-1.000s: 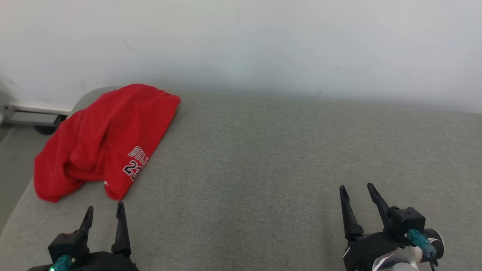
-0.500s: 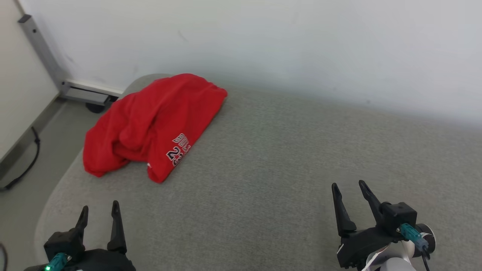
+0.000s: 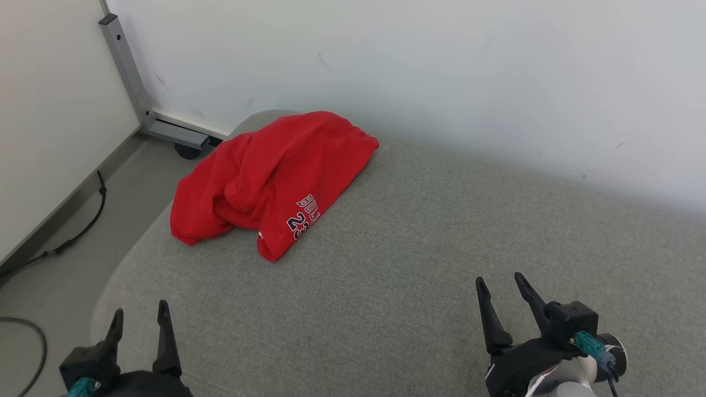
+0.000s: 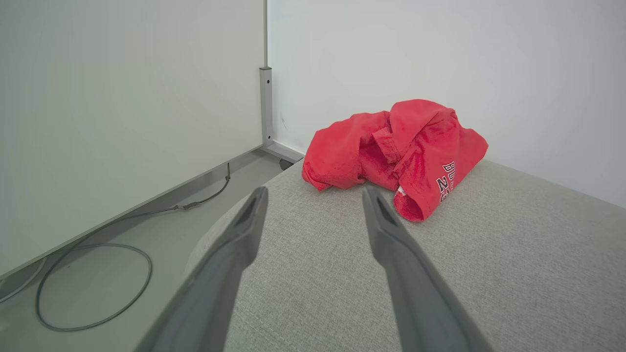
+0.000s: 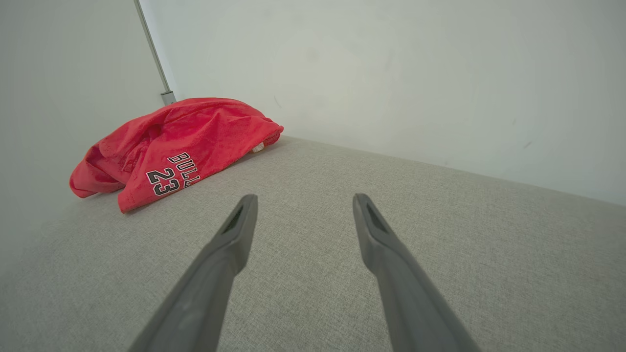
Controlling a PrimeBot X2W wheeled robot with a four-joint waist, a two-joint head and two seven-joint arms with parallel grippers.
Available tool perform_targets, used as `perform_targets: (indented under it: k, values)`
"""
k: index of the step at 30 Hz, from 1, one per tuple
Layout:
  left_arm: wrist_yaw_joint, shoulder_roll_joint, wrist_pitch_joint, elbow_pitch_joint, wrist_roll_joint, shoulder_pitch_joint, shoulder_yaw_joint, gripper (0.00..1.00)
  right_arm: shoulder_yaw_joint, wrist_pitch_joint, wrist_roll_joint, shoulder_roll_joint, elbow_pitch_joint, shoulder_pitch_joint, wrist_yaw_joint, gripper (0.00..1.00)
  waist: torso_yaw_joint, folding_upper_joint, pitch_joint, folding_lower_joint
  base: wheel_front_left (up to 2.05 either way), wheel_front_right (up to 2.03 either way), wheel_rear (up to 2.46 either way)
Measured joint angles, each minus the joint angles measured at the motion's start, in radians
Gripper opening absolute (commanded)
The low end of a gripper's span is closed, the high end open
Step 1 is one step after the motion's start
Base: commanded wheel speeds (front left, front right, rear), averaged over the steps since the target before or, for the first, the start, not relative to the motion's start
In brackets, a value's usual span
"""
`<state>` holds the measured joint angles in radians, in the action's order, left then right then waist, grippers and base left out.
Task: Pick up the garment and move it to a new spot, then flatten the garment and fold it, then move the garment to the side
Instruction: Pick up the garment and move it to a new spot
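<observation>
A red garment (image 3: 270, 173) with white-edged black "23" lettering lies crumpled near the far left corner of a grey fabric surface (image 3: 419, 248). The left wrist view has the garment (image 4: 396, 146) ahead, beyond the fingertips; in the right wrist view the garment (image 5: 171, 146) lies far off to the left. My left gripper (image 3: 139, 315) stands open at the lower left, well short of the garment, nothing between its fingers. Low on the right, my right gripper (image 3: 499, 285) is open and empty, far from the garment.
A white wall (image 3: 441, 77) runs behind the surface. A grey metal post and wheeled base (image 3: 149, 116) stand at the left corner. Floor with a dark cable (image 3: 33, 336) lies off the surface's rounded left edge.
The whole head view has swung left, so the camera turned toward the garment. The garment itself lies as before. Both grippers stay open.
</observation>
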<state>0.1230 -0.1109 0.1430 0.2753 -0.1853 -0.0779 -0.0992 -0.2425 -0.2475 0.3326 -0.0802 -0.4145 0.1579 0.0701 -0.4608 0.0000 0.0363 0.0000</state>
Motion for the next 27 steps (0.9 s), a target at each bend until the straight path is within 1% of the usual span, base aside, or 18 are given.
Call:
perform_targets:
  k: [8,10,13,17,19,24,27]
  values:
    - [0.0,0.004,0.0,-0.006,0.0,0.015,0.001,1.0,-0.006,0.0,0.0,0.002,-0.011,0.016,-0.001,1.0,-0.002,0.0,0.003,0.0,0.0,0.0,0.0]
    - [0.0,0.007,0.0,-0.008,-0.004,0.015,0.008,1.0,-0.015,0.0,0.0,0.003,-0.016,0.018,-0.009,1.0,0.002,0.0,0.003,0.0,0.0,0.0,0.0]
    - [-0.001,0.005,-0.002,-0.008,-0.008,0.011,0.012,1.0,-0.019,0.0,0.0,0.005,-0.019,0.02,-0.009,1.0,0.012,0.0,0.003,0.0,0.0,0.0,0.0]
    - [-0.02,-0.014,-0.013,-0.002,-0.015,-0.019,0.012,1.0,-0.025,0.0,-0.002,0.006,-0.011,0.045,-0.01,1.0,0.028,0.0,0.001,0.0,0.0,0.0,0.0]
    - [-0.037,-0.023,-0.021,0.006,-0.018,-0.057,0.012,1.0,-0.025,-0.001,-0.002,0.007,0.004,0.061,-0.01,1.0,0.038,0.0,-0.001,0.0,0.0,0.0,0.0]
    - [-0.063,-0.044,-0.039,0.029,-0.027,-0.141,0.016,1.0,-0.025,-0.003,-0.012,0.009,0.04,0.092,-0.01,1.0,0.067,0.0,-0.005,0.0,0.0,0.0,0.0]
    - [-0.081,-0.06,-0.056,0.062,-0.032,-0.19,0.019,1.0,-0.031,-0.005,-0.022,0.011,0.056,0.101,-0.017,1.0,0.089,0.0,-0.008,0.0,0.0,0.0,0.0]
